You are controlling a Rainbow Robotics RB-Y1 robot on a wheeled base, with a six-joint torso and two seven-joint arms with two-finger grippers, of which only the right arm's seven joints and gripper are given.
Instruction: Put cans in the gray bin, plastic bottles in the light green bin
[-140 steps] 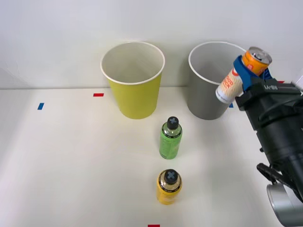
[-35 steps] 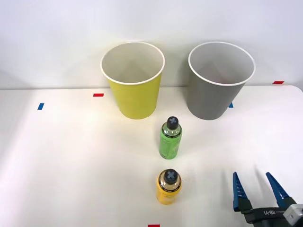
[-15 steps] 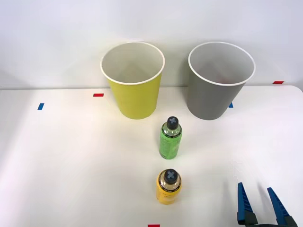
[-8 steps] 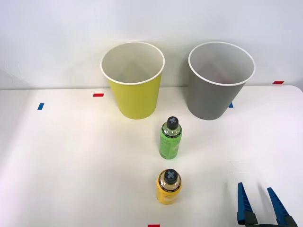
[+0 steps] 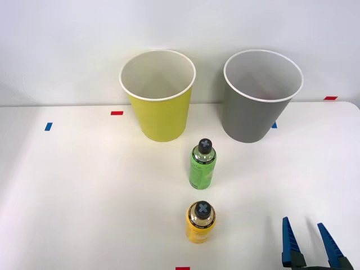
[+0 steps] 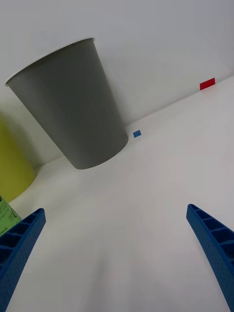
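Two big cup-shaped bins at the far edge of the white table [image 5: 67, 185]: light green bin [image 5: 159, 109] to the left, gray bin [image 5: 253, 109] to the right, both upright with white rims up and mouths open, ready to take drops from above. Set side by side but apart, probably so a carried item goes clearly to one mouth or the other. No view into the bottom of either.

Nearer, two plastic bottles standing on their bases, black caps up: green bottle [image 5: 202, 165] just in front of the gap between the bins, slightly closer to the light green one; yellow bottle [image 5: 200, 221] nearer again, almost straight in front of it in line. Upright and well apart from each other, leaving room for fingers to close round either body from the side. Both outside the bins, so that half of the sort judged not yet done. No can on the table.

Smallest, at the near right corner: right gripper [image 5: 310, 244], blue ribbed fingers [image 5: 288, 242] spread apart and empty, pointing toward the far side. Parked well right of the yellow bottle, low over the table, likely positioned to swing left to it. From the wrist, the same spread fingers [image 6: 214, 243], with the gray bin [image 6: 78, 112] ahead and a sliver of green label beside one.
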